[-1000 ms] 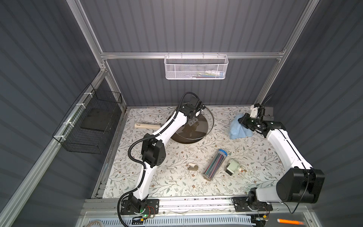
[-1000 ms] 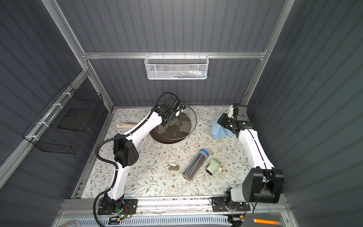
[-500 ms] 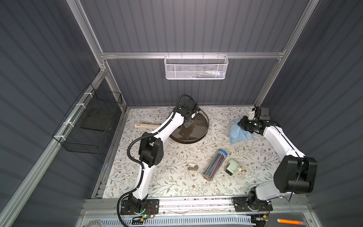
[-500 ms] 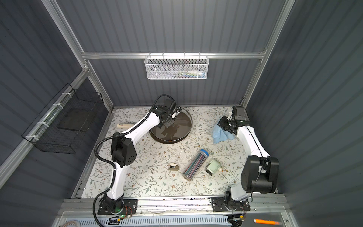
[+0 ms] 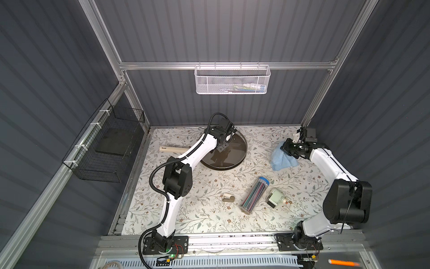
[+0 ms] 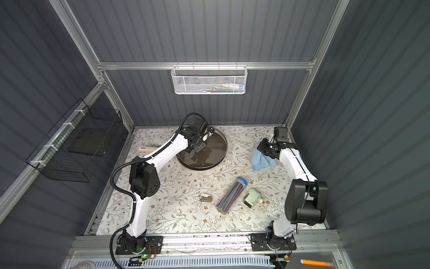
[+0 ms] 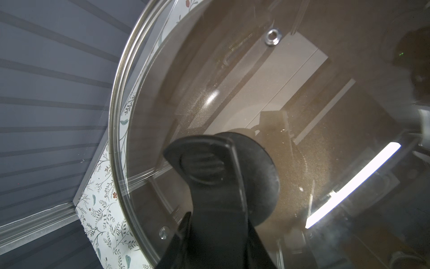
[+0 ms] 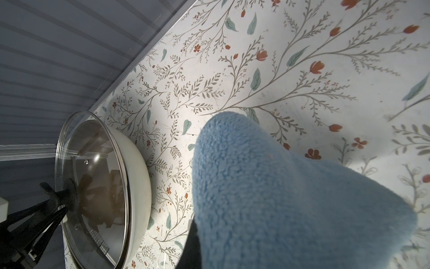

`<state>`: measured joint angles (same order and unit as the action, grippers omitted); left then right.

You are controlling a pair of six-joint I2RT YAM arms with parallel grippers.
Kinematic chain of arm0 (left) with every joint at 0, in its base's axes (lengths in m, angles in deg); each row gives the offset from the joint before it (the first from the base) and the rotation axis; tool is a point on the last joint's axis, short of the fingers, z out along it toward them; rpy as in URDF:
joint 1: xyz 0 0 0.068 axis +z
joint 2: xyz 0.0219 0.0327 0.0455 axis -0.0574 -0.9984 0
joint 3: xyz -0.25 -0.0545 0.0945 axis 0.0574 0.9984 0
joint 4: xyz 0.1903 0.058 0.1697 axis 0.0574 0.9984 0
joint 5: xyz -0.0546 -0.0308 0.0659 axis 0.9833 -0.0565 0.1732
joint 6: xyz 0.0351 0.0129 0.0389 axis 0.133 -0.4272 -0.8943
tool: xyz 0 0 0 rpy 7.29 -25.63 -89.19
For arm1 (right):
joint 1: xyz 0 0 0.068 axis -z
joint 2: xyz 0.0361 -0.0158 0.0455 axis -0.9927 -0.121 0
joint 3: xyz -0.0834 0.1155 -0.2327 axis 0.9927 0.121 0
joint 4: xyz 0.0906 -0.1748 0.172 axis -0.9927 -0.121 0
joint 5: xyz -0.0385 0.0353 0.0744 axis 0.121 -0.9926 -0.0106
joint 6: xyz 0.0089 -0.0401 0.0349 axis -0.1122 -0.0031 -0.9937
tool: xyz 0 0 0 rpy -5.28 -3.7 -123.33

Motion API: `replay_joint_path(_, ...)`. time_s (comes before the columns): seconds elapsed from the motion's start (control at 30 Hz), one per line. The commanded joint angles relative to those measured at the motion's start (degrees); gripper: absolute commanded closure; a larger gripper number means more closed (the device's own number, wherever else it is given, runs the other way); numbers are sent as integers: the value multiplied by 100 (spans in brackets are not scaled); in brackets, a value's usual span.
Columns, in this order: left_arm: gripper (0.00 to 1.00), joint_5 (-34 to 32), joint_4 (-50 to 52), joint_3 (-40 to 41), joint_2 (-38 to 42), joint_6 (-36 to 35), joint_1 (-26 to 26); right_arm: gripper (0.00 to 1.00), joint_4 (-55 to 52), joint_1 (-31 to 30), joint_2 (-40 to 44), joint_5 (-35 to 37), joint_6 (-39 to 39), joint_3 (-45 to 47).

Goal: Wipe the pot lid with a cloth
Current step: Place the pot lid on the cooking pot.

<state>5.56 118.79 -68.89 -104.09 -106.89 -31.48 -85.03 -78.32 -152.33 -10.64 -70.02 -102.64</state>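
Pot lid (image 7: 232, 81), tilted above the dark pan (image 8: 139, 181) at the table's back, has its black handle (image 7: 216, 167) clamped by the left gripper (image 7: 209, 209), while the right gripper (image 5: 293, 149), clenched on the blue cloth (image 5: 281, 158), sits well apart, so wiping seems over.

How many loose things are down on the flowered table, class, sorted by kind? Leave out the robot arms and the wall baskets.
Cookware: 1, the pan under the pot lid
Cloths: 0, the cloth is held up
Tubes of coloured sticks: 1, tube
Small gadgets: 2, pale green device and little beige clip
Total: 4
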Motion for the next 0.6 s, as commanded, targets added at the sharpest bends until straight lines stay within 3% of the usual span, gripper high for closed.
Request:
replay_joint_path(0.0, 100, 45, -291, -64, 583, 144, 49, 100, 43, 17, -76, 40, 31, 37)
replay_joint_path(0.57, 100, -95, -302, 239, 720, 160, 49, 100, 63, 19, -229, 49, 36, 54)
